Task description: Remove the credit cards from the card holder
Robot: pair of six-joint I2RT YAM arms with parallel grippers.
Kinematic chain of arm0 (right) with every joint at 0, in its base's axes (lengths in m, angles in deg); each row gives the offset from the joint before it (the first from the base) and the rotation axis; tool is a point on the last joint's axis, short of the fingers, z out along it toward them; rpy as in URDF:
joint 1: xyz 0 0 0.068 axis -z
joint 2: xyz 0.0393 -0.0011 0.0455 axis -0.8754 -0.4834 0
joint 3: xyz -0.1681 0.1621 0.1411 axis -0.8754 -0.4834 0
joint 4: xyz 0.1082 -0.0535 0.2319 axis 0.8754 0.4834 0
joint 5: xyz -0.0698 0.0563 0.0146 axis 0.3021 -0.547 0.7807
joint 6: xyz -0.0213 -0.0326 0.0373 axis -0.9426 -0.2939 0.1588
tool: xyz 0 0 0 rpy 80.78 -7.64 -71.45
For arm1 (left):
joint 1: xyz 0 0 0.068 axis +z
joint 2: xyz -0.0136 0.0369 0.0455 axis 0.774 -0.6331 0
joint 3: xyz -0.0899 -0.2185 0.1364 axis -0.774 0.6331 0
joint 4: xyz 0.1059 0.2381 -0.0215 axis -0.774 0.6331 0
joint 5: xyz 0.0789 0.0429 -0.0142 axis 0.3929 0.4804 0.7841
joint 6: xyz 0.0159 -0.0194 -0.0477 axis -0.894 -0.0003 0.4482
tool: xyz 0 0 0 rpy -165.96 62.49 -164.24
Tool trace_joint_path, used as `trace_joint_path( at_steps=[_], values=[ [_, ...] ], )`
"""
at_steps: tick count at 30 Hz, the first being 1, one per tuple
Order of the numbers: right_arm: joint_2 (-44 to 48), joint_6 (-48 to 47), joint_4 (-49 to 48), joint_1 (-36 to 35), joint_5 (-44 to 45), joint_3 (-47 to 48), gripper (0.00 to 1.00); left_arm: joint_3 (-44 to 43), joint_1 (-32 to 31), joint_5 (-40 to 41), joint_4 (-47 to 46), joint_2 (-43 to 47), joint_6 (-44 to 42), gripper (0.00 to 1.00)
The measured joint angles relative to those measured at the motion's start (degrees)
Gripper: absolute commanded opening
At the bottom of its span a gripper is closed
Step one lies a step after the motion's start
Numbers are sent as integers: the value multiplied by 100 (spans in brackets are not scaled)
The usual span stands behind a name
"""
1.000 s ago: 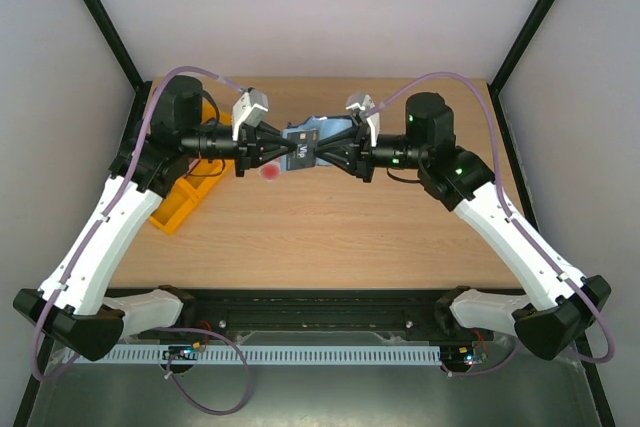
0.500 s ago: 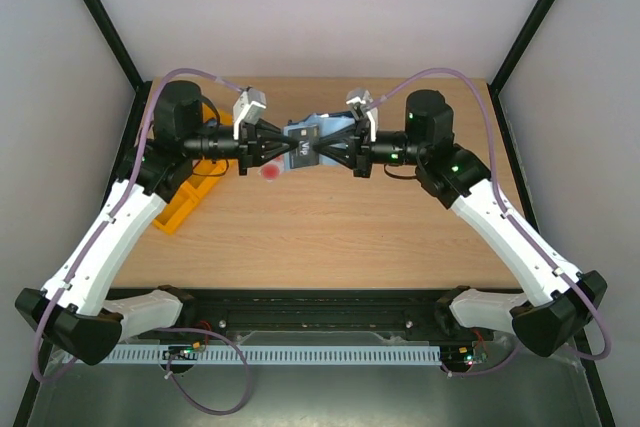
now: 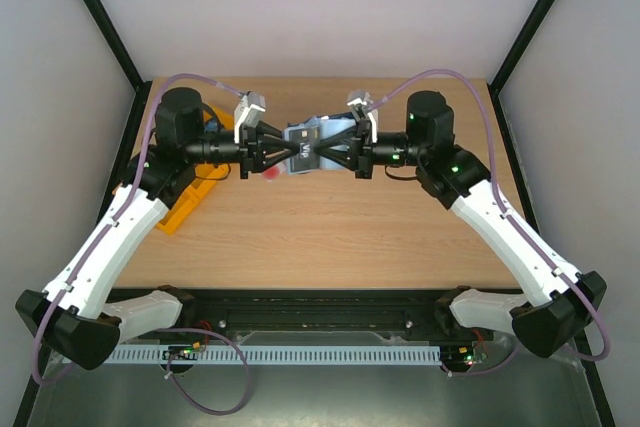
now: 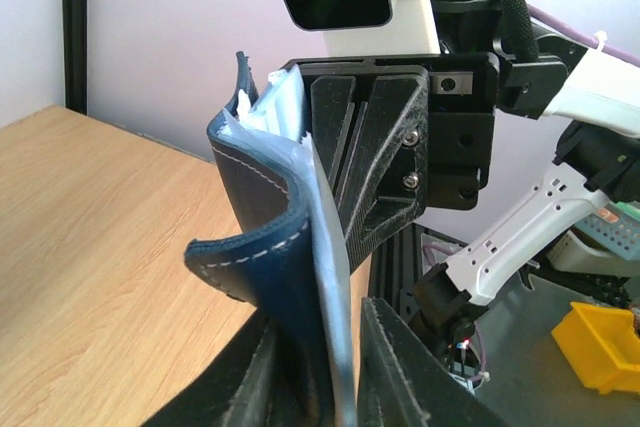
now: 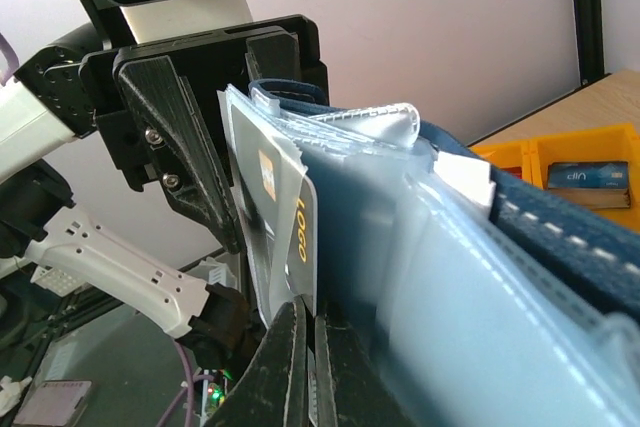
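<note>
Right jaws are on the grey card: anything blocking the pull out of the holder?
Nothing visible. The right gripper has its jaws shut on the grey card, whose near edge pokes out of the holder. The left gripper grips the holder from the far side, off the pull path.

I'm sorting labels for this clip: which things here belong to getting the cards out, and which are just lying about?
Part of the job:
- card holder
- grey card
- white card with the red mark

Just lying about:
- orange tray
- yellow bin
</note>
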Motion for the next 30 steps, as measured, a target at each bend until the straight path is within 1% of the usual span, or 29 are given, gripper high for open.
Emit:
trace_joint_path(
  at_steps=[6, 10, 12, 15, 19, 23, 26, 30],
  values=[
    [87, -72, 107, 101, 0, 0, 2, 61, 0, -15, -50, 68, 35, 26],
    [164, -133, 208, 109, 0, 4, 2, 105, 0, -37, -50, 127, 22, 24],
    [173, -175, 282, 109, 0, 17, 2, 125, 0, -39, -46, 136, 13, 19],
    [173, -267, 413, 111, 2, 52, 2, 140, 0, -37, -11, 136, -20, 9],
    [173, -380, 584, 120, 4, 120, 2, 146, -2, -39, 15, 136, -68, 3],
    [179, -533, 726, 142, 9, 138, 2, 146, -20, -37, 66, 136, -98, 4],
    [181, -629, 835, 155, -4, 144, 2, 146, -28, -17, 125, 133, -116, 10],
    [181, -669, 885, 168, -31, 146, 2, 146, -37, -4, 151, 133, -127, 14]
  ],
)
